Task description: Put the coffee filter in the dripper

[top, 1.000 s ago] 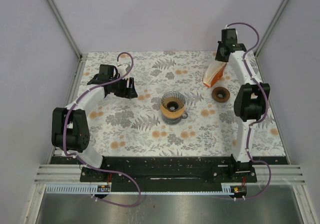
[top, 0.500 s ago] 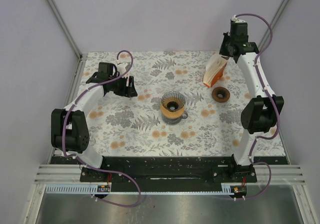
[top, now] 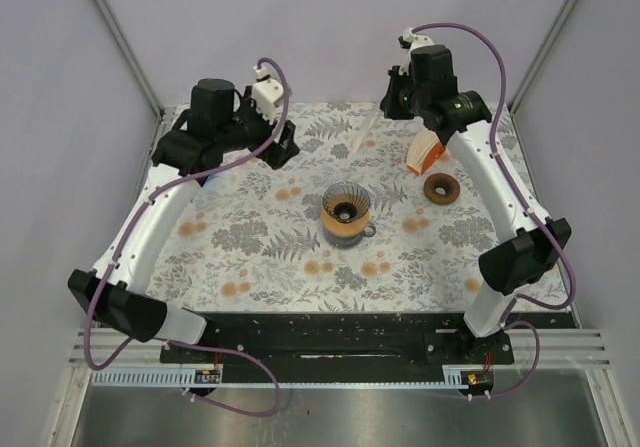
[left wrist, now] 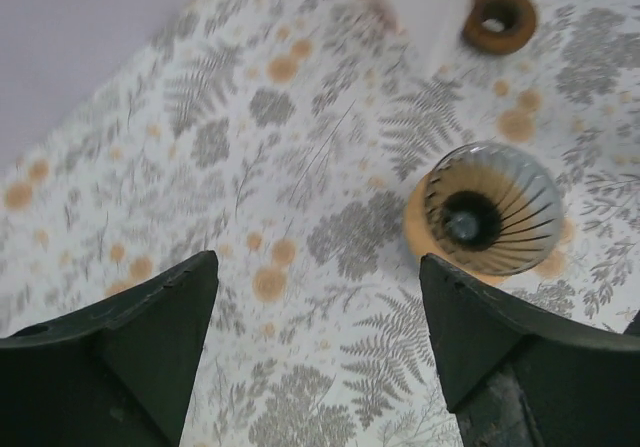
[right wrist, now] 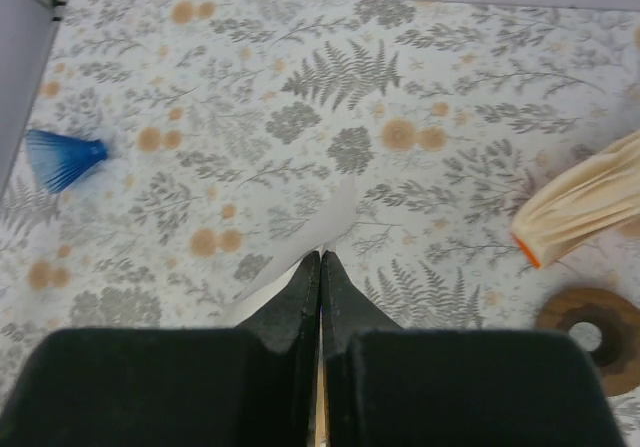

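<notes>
The glass dripper (top: 345, 212) on its orange base stands mid-table; the left wrist view shows the dripper (left wrist: 488, 220) empty, right of the fingers. My right gripper (top: 389, 104) hangs above the far table, shut on one white coffee filter (top: 367, 133) that droops from its tips. In the right wrist view the filter (right wrist: 322, 225) sticks out flat beyond the closed gripper (right wrist: 320, 256). My left gripper (top: 284, 147) is raised over the far left, and in its wrist view the gripper (left wrist: 315, 272) is open with only tablecloth between the fingers.
An orange-edged stack of filters (top: 427, 149) lies at the far right, with a brown ring (top: 440, 188) just in front of it. A blue ribbed cone (right wrist: 62, 157) lies at the far left. Grey walls close the table's sides and back.
The right arm has swung left from the stack with one white filter pinched. The left arm has lifted, moved right, and its jaws have widened.
</notes>
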### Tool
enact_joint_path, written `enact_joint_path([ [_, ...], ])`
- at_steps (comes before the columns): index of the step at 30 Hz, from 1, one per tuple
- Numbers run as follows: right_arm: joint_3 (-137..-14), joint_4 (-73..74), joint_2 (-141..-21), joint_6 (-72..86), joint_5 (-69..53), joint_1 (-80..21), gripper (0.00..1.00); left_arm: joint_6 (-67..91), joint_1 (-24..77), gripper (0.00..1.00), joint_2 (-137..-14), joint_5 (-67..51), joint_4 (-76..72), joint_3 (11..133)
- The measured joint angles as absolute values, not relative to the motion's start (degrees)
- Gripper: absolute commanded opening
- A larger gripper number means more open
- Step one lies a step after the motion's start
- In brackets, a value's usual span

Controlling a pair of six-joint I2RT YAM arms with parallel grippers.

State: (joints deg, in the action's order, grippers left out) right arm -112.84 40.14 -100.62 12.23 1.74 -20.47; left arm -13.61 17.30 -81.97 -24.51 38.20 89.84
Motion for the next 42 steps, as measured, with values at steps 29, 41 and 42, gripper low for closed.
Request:
enact_joint_path([
  [29,-94.78,32.12,-84.93,27.75,-16.21,-26.20,0.00,-15.00,42.44,0.54,-85.73,-2.96,39.13,96.09],
  [41,-94.78,31.92,-84.93,27.31,-16.16,-26.20,0.00,-15.27,42.41,0.66,-85.73,-4.73,41.25,99.00],
  [42,-94.78,31.92,-84.93,27.31,-16.16,-26.20,0.00,-15.27,42.41,0.66,-85.73,-4.73,41.28,99.37],
])
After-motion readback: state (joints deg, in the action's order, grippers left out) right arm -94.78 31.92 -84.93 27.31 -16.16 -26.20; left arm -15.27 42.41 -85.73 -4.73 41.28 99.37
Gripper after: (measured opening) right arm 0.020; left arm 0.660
